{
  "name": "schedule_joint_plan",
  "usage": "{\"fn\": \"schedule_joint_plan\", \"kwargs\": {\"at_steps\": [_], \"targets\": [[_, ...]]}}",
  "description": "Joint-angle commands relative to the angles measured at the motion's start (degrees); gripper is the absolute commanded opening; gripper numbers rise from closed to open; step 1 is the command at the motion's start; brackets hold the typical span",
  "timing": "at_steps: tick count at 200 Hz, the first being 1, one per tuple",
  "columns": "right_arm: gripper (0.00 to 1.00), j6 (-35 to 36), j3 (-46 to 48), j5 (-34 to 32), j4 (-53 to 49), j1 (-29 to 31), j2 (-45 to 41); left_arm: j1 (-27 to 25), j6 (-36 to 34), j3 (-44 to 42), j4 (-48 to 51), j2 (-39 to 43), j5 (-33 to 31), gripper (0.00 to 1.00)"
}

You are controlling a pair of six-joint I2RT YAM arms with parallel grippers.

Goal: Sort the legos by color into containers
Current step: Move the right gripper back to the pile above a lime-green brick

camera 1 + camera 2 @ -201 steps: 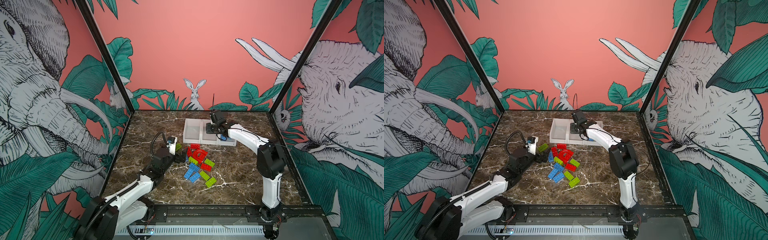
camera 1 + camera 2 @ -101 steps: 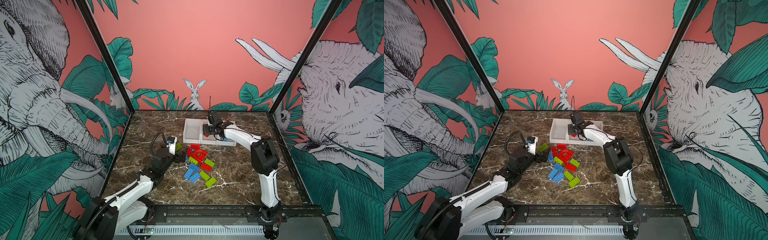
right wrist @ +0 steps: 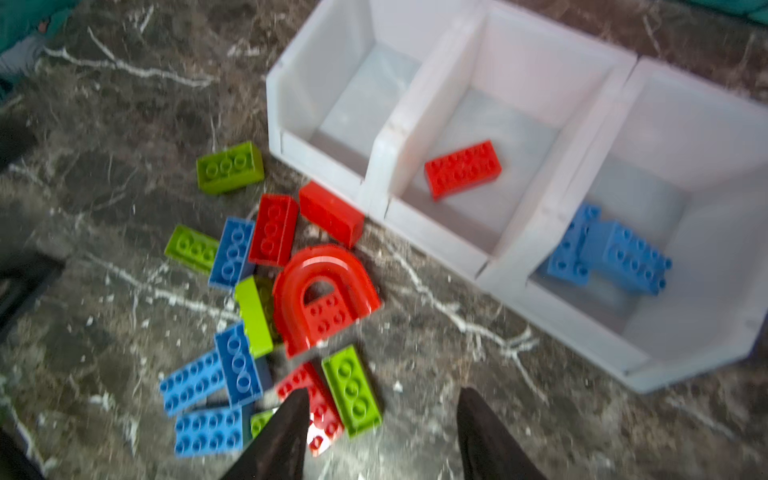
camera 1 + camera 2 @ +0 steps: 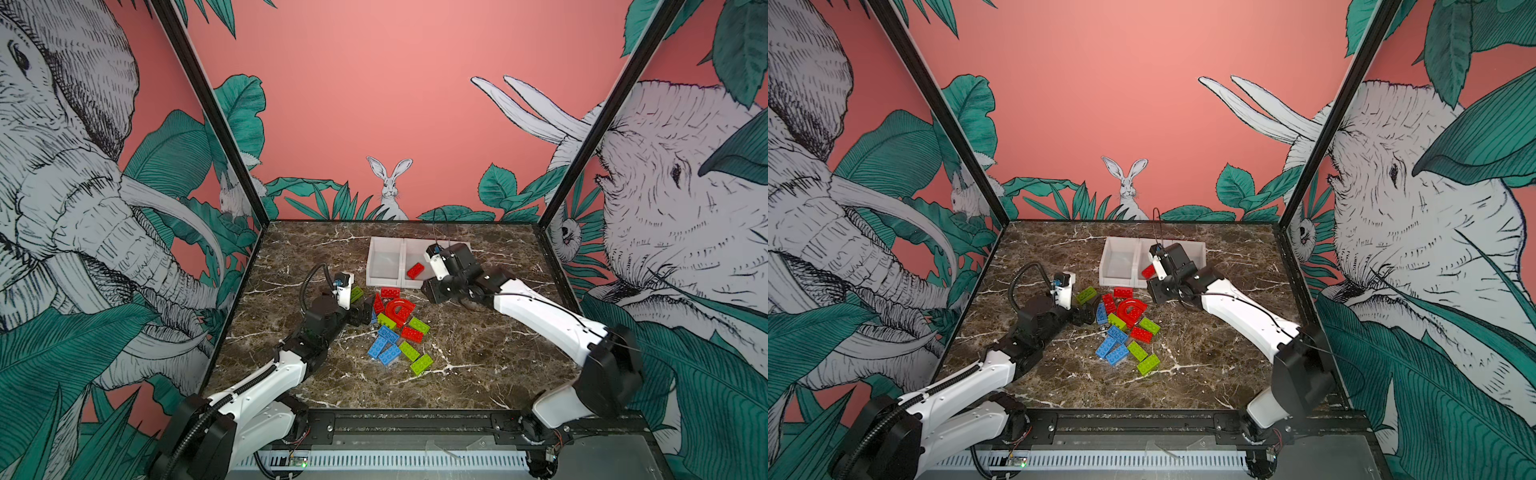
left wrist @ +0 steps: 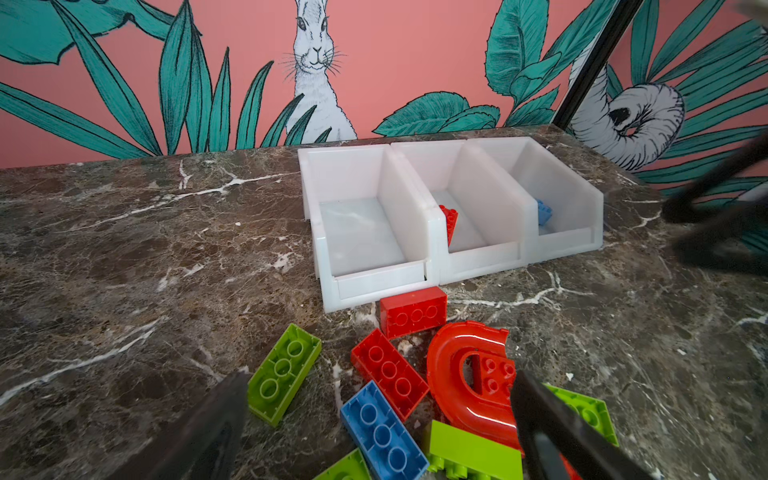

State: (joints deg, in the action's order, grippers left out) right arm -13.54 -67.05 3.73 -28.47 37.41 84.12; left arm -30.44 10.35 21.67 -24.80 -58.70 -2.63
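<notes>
Bright, even light (right wrist view motion-blurred)

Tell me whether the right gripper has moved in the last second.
Yes. The right gripper has pulled back from over the containers toward their near front edge.

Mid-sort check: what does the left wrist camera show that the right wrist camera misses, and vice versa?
Left wrist only: the rabbit mural behind the white bins. Right wrist only: two blue bricks in an end bin (left wrist catches a blue sliver) and a cluster of three loose blue bricks. Both: all three bins, the red brick in the middle bin, the red arch piece.
</notes>
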Motion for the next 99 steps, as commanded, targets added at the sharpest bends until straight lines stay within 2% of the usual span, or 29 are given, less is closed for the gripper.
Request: {"fn": "schedule_joint_plan", "kwargs": {"at_steps": [1, 12, 26, 99], "targets": [[0.53, -1.0, 10.2, 0.4, -0.4, -0.1, -3.6, -0.1, 0.5, -1.0, -1.6, 0.9, -0.6, 0.99], [0.5, -2.2, 15.3, 3.2, 5.3, 0.1, -5.6, -0.1, 0.3, -1.3, -2.4, 0.5, -0.4, 0.99], [0.49, -1.8, 17.5, 4.3, 8.8, 0.7, -5.9, -0.1, 0.1, -0.9, -2.1, -0.4, -1.0, 0.99], [0.46, 1.1, 13.7, 5.7, 13.1, 2.8, 6.6, -0.1, 0.6, -0.4, -2.7, -3.1, -0.4, 0.99]]}}
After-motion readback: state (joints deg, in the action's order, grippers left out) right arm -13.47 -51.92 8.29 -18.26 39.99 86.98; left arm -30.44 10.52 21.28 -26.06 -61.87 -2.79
